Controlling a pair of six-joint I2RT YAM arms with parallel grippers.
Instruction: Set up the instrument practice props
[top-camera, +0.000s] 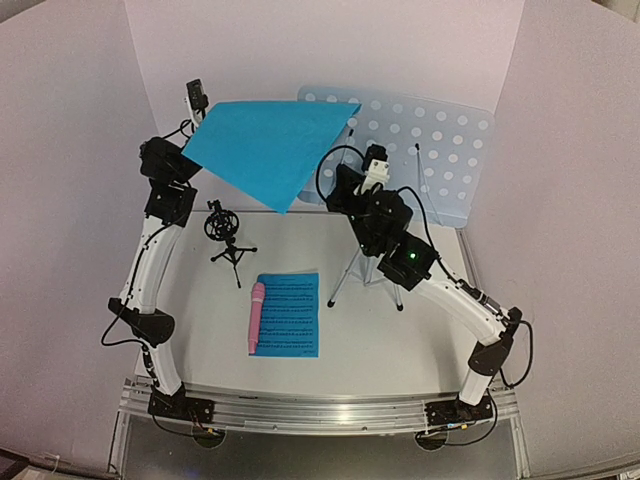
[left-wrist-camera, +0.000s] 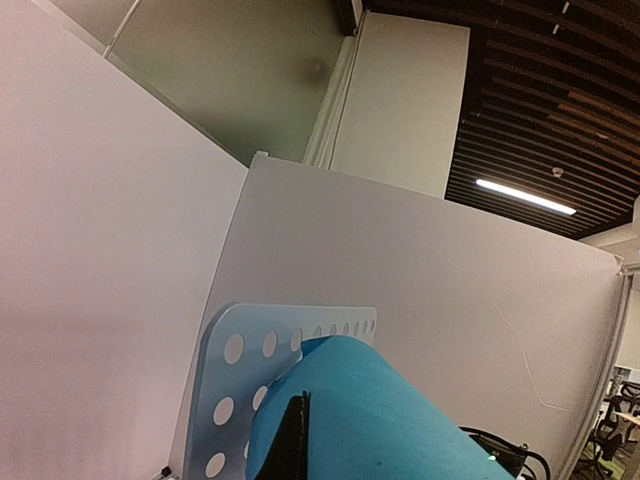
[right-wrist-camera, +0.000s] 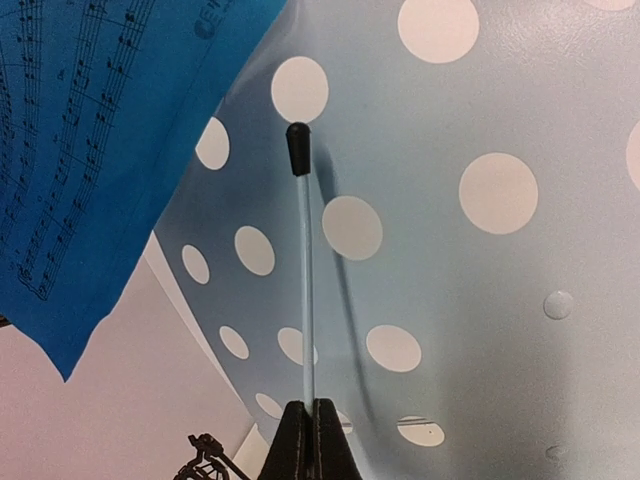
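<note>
The pale blue perforated music stand stands at the back right on its silver tripod. My left gripper is raised at the back left, shut on one bright blue music sheet whose far corner overlaps the stand. In the left wrist view the fingers pinch the curved sheet in front of the stand. My right gripper is shut on the stand's thin black-tipped wire arm, against the stand plate. The second sheet lies flat with the pink microphone at its left edge. The black mic holder stands empty.
White partition walls enclose the table on the left, back and right. The metal rail with both arm bases runs along the near edge. The held sheet hangs at the left of the right wrist view, the mic holder below it.
</note>
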